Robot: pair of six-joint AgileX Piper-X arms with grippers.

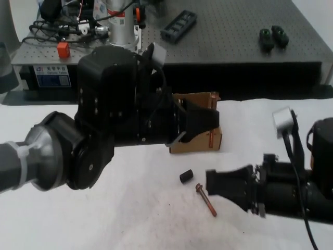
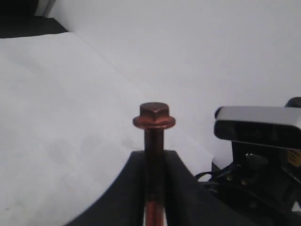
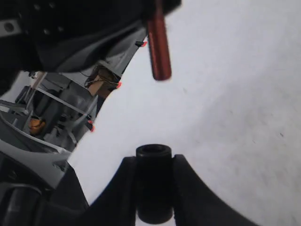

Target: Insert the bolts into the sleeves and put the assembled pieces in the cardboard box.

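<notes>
Insertion is pending: the parts of one pair are gripped but not yet joined. The left gripper (image 2: 154, 157) is clamped on a copper-coloured hex-flange bolt (image 2: 154, 117). The head stands above the fingers and the shank hangs below them. In the high view this bolt is seen in front of the brown cardboard box (image 1: 190, 145), which stands toward the far edge of the white surface (image 1: 130, 219), about midway along it. The right gripper (image 3: 154, 160) is clenched on a short black cylindrical sleeve (image 3: 154, 188), bore end up. The free end of the held shank is above and beyond the bore, well apart from it and off its axis.

A second copper-coloured bolt (image 1: 206, 199) lies flat between the box and the near edge. A second black sleeve (image 1: 186, 176) appears to lie loose just beside it, near the right gripper's tip.

The box contents cannot be made out, so the count of finished pieces is unknown. Judged from this layout, remaining work comprises:
- aligning shank with bore and seating the held pair
- placing that assembly in the box
- assembling and boxing the loose pair
</notes>
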